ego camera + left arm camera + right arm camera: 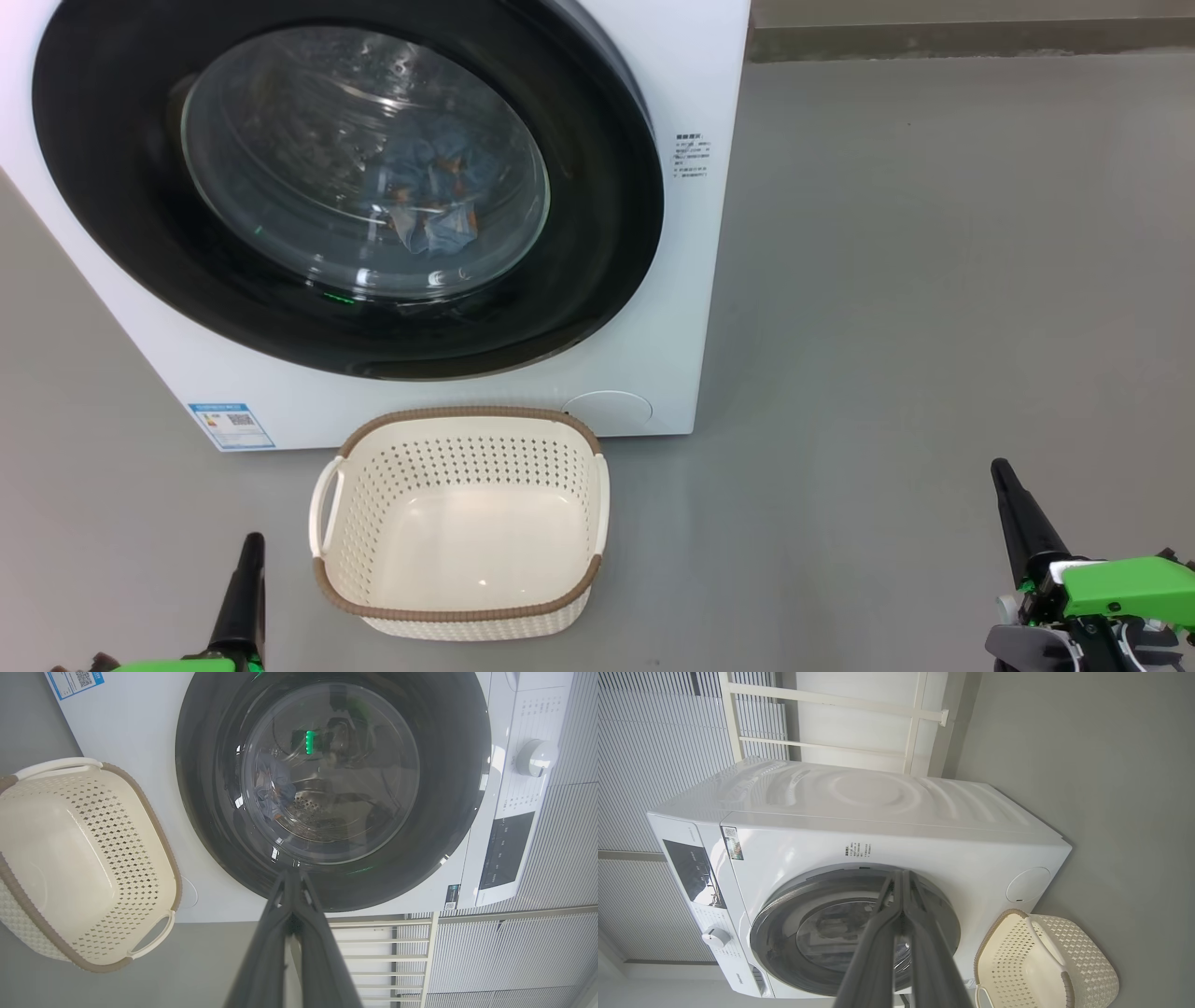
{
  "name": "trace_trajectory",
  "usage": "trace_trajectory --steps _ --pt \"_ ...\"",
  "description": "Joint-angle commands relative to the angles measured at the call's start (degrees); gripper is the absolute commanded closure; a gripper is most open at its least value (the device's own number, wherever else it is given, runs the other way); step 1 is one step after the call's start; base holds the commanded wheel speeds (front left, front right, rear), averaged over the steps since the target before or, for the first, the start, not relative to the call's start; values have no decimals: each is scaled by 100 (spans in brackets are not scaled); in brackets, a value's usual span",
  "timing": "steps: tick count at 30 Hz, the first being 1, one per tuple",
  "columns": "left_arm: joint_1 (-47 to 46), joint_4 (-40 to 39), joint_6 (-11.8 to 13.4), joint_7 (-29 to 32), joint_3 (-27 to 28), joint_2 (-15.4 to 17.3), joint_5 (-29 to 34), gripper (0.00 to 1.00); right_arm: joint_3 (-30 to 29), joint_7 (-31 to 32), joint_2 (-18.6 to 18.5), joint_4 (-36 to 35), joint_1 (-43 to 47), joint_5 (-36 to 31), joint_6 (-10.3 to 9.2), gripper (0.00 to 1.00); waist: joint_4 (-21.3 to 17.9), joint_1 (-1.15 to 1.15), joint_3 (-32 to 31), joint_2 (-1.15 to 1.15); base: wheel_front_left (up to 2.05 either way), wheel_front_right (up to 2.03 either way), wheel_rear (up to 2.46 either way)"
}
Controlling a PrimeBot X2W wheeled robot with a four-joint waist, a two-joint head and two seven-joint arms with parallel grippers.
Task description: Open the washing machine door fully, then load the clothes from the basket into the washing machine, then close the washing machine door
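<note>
Grey smooth floor carries the big white boxy front-loading washing machine, and its large round door with a wide glossy black rim sits shut against the front. Through the clear glass window, the light-blue clothes printed with orange-brown figures lie inside the drum. At six o'clock from the door stands the cream-white perforated plastic basket with a brown woven-look rim, its bare bottom showing. The left end effector hangs near the basket at nine o'clock and the right end effector well apart at three o'clock. Each has its dark fingers pressed together on nothing.
</note>
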Motion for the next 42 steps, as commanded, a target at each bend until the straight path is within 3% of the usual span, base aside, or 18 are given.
trace_trajectory --steps 1,8,42 --pt "-249 -186 -22 69 198 49 -118 100 66 63 -28 -180 -273 150 2 100 3 0 -2 0 0 0 0" --pt "-288 -216 -23 184 229 15 -510 100 21 180 2 -201 -299 507 2 100 23 0 -16 0 0 0 0" --pt "-288 -216 -23 183 227 15 -511 100 12 187 9 -200 -300 500 2 100 23 0 -16 0 0 0 0"
